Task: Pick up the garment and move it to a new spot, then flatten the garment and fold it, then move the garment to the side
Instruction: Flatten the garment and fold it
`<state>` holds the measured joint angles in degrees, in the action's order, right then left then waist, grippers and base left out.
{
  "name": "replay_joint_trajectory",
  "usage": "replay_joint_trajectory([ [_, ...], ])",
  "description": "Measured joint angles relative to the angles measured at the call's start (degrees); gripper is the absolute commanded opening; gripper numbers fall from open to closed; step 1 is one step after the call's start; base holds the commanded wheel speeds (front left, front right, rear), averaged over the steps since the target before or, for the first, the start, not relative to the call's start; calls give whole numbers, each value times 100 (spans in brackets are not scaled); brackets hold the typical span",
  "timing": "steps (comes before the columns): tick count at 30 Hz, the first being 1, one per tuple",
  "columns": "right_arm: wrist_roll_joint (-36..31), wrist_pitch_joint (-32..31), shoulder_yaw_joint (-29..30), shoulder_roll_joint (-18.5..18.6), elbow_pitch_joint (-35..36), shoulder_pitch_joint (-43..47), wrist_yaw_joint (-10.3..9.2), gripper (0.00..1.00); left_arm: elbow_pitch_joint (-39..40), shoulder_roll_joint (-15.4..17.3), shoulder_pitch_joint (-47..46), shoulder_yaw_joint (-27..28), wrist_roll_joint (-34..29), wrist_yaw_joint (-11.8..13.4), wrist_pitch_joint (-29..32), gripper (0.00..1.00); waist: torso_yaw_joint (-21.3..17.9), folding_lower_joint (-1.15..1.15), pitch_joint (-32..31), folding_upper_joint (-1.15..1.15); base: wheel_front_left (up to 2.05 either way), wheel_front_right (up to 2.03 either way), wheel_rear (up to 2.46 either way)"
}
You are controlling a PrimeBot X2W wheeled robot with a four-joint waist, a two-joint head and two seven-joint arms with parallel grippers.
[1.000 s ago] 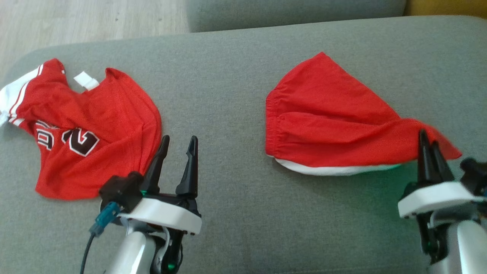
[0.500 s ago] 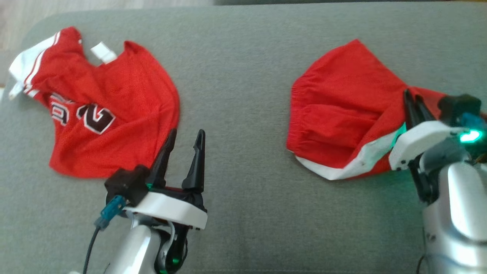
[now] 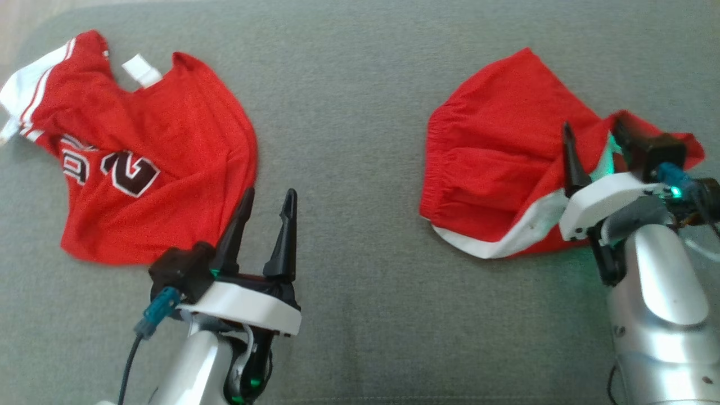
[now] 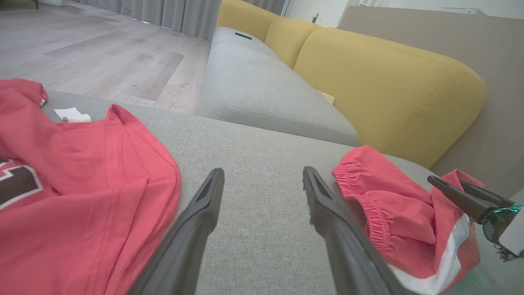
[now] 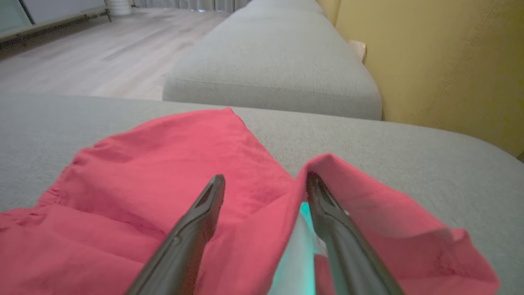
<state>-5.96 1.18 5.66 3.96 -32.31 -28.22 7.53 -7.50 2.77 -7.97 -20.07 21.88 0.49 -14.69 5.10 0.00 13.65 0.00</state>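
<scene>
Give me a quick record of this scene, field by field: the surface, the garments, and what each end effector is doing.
surface: grey cushion
left garment: red jersey, crumpled, number showing
right garment: red shorts, bunched, white trim showing
left end effector: open, over bare cushion beside the jersey
right end effector: open, straddling a raised fold of the shorts

Red jersey (image 3: 169, 169) lies crumpled at the left end of grey cushion (image 3: 360, 84), a black-and-white 2 showing, white tag (image 3: 140, 70) at its collar. Beyond: 1 more grey seat (image 4: 262, 94), yellow backrest (image 4: 389, 82), wood floor (image 4: 102, 53), grey curtains (image 4: 176, 12).
</scene>
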Motion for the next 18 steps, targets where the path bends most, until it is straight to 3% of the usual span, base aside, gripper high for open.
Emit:
replay_joint_trajectory([
  [8, 643, 627, -357, -65, 726, 744, 0, 100, -12, 0, -3, 68, -21, -33, 0, 100, -314, 0, -212, 0, 0, 0, 0],
  [18, 1033, 476, 114, -112, 1525, 2041, 0, 100, -2, 0, 81, 60, -19, -31, 0, 100, -540, 0, -484, 0, 0, 0, 0],
])
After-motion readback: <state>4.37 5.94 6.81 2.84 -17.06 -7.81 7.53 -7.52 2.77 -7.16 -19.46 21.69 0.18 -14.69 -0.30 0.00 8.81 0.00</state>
